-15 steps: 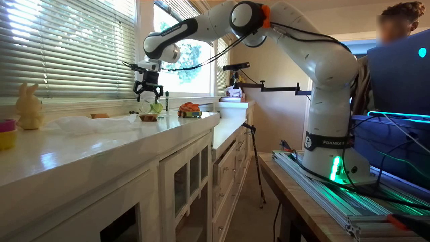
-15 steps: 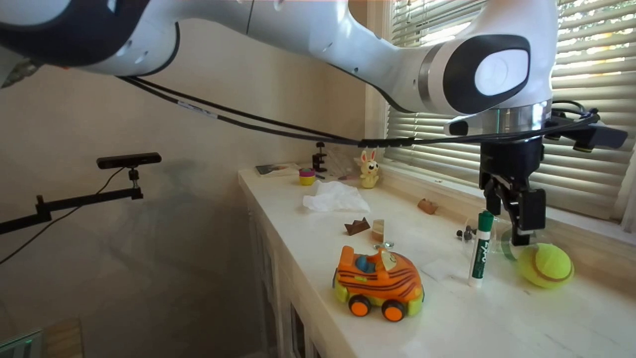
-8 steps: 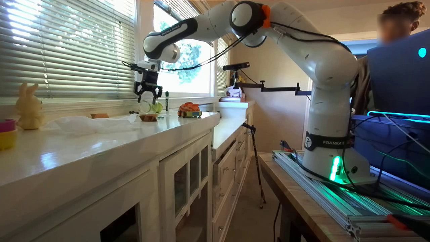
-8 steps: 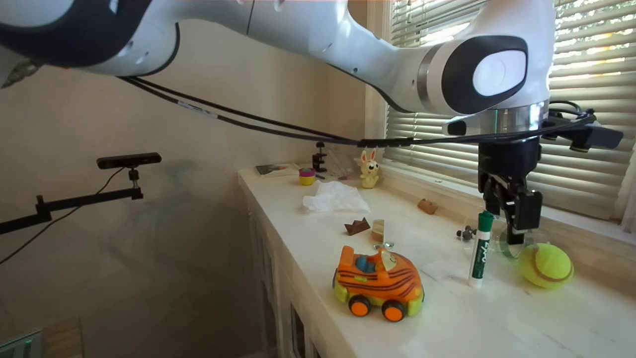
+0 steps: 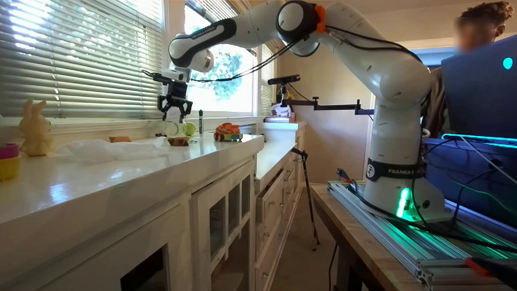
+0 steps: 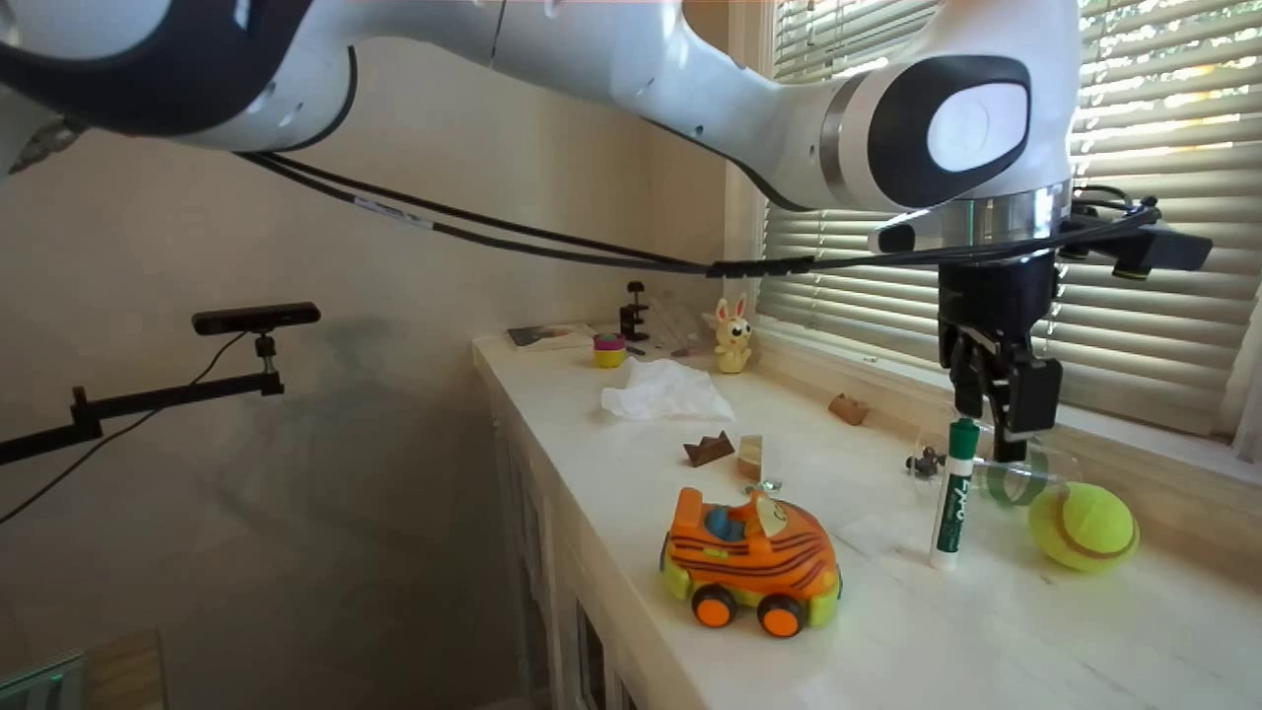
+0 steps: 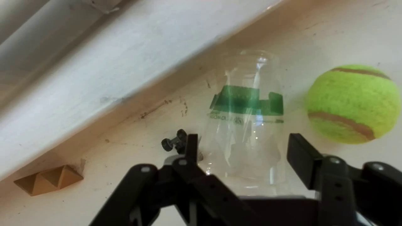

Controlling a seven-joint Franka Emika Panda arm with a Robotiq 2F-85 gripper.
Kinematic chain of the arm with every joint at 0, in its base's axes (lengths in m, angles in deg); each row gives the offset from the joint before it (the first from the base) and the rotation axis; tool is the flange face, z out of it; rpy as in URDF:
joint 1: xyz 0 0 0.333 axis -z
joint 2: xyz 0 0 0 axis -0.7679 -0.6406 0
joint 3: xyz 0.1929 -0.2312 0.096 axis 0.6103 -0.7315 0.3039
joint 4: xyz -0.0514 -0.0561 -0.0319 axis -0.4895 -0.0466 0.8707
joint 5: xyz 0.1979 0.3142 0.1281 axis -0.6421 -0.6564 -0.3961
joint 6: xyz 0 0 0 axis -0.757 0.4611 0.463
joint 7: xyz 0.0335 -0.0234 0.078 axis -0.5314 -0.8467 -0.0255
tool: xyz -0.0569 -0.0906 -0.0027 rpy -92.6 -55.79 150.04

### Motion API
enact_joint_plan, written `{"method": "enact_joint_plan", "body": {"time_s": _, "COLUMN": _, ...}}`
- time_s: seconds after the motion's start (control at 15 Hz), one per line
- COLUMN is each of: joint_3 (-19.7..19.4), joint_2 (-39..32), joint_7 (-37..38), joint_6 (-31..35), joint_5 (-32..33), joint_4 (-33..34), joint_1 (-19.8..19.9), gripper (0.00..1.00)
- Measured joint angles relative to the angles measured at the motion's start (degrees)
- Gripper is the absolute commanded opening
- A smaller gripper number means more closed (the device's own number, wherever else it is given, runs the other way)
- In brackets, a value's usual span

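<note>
My gripper (image 7: pixel 242 149) points down over a clear cup (image 7: pixel 238 99) with a green label, which lies on its side on the white counter. The jaws stand well apart, one finger along each side of the cup. A narrow gap shows at the right pad; whether the left pad touches is hidden. In both exterior views the fingertips hang around the cup's upper part. A tennis ball (image 7: pixel 353 103) rests just right of the cup, and a small black wheeled piece (image 7: pixel 173 142) peeks out by the left finger. An upright green-capped marker (image 6: pixel 951 508) stands close by.
A window sill ledge (image 7: pixel 125 75) and blinds run behind the cup. On the counter are an orange toy car (image 6: pixel 754 557), wooden pieces (image 6: pixel 708 451), a crumpled white sheet (image 6: pixel 666 390), a bunny figure (image 6: pixel 732 337) and a small tub (image 6: pixel 608 350). A person (image 5: pixel 478 32) is behind the arm base.
The gripper has risen a little and shifted left in both exterior views, its jaws somewhat narrower than before. The cup appears slightly shifted the same way, farther from the ball.
</note>
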Motion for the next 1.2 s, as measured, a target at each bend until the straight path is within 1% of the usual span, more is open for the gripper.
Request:
{"method": "enact_joint_plan", "body": {"time_s": 0.07, "joint_3": 0.0, "joint_2": 0.0, "joint_7": 0.0, "joint_6": -0.36, "joint_5": 0.0, "joint_4": 0.11, "joint_1": -0.07, "gripper": 0.82}}
{"method": "enact_joint_plan", "body": {"time_s": 0.2, "joint_3": 0.0, "joint_2": 0.0, "joint_7": 0.0, "joint_6": -0.97, "joint_5": 0.0, "joint_4": 0.16, "joint_1": -0.1, "gripper": 0.89}}
{"method": "enact_joint_plan", "body": {"time_s": 0.27, "joint_3": -0.01, "joint_2": -0.03, "joint_7": 0.0, "joint_6": -1.22, "joint_5": 0.0, "joint_4": 0.16, "joint_1": -0.09, "gripper": 0.87}}
{"method": "enact_joint_plan", "body": {"time_s": 0.33, "joint_3": -0.03, "joint_2": -0.06, "joint_7": 0.0, "joint_6": -1.41, "joint_5": 0.0, "joint_4": 0.16, "joint_1": -0.09, "gripper": 0.86}}
{"method": "enact_joint_plan", "body": {"time_s": 0.4, "joint_3": -0.05, "joint_2": -0.12, "joint_7": 0.0, "joint_6": -1.59, "joint_5": 0.0, "joint_4": 0.16, "joint_1": -0.08, "gripper": 0.84}}
{"method": "enact_joint_plan", "body": {"time_s": 0.47, "joint_3": -0.07, "joint_2": -0.19, "joint_7": 0.0, "joint_6": -1.75, "joint_5": 0.0, "joint_4": 0.16, "joint_1": -0.08, "gripper": 0.79}}
{"method": "enact_joint_plan", "body": {"time_s": 0.53, "joint_3": -0.09, "joint_2": -0.27, "joint_7": 0.0, "joint_6": -1.84, "joint_5": 0.01, "joint_4": 0.16, "joint_1": -0.07, "gripper": 0.78}}
{"method": "enact_joint_plan", "body": {"time_s": 0.6, "joint_3": -0.11, "joint_2": -0.35, "joint_7": 0.0, "joint_6": -1.95, "joint_5": 0.01, "joint_4": 0.16, "joint_1": -0.07, "gripper": 0.74}}
{"method": "enact_joint_plan", "body": {"time_s": 0.67, "joint_3": -0.13, "joint_2": -0.42, "joint_7": 0.0, "joint_6": -2.07, "joint_5": 0.02, "joint_4": 0.16, "joint_1": -0.07, "gripper": 0.76}}
{"method": "enact_joint_plan", "body": {"time_s": 0.8, "joint_3": -0.18, "joint_2": -0.44, "joint_7": 0.0, "joint_6": -2.14, "joint_5": 0.07, "joint_4": 0.2, "joint_1": -0.06, "gripper": 0.71}}
{"method": "enact_joint_plan", "body": {"time_s": 0.87, "joint_3": -0.19, "joint_2": -0.44, "joint_7": 0.0, "joint_6": -2.2, "joint_5": 0.08, "joint_4": 0.23, "joint_1": -0.06, "gripper": 0.66}}
{"method": "enact_joint_plan", "body": {"time_s": 0.93, "joint_3": -0.19, "joint_2": -0.43, "joint_7": 0.0, "joint_6": -2.23, "joint_5": 0.09, "joint_4": 0.26, "joint_1": -0.06, "gripper": 0.66}}
{"method": "enact_joint_plan", "body": {"time_s": 1.0, "joint_3": -0.19, "joint_2": -0.44, "joint_7": 0.0, "joint_6": -2.35, "joint_5": 0.12, "joint_4": 0.38, "joint_1": -0.07, "gripper": 0.63}}
{"method": "enact_joint_plan", "body": {"time_s": 1.07, "joint_3": -0.2, "joint_2": -0.44, "joint_7": 0.0, "joint_6": -2.45, "joint_5": 0.21, "joint_4": 0.44, "joint_1": -0.09, "gripper": 0.58}}
{"method": "enact_joint_plan", "body": {"time_s": 1.13, "joint_3": -0.2, "joint_2": -0.44, "joint_7": 0.0, "joint_6": -2.55, "joint_5": 0.32, "joint_4": 0.55, "joint_1": -0.14, "gripper": 0.6}}
{"method": "enact_joint_plan", "body": {"time_s": 1.2, "joint_3": -0.21, "joint_2": -0.44, "joint_7": 0.0, "joint_6": -2.62, "joint_5": 0.57, "joint_4": 0.57, "joint_1": -0.23, "gripper": 0.58}}
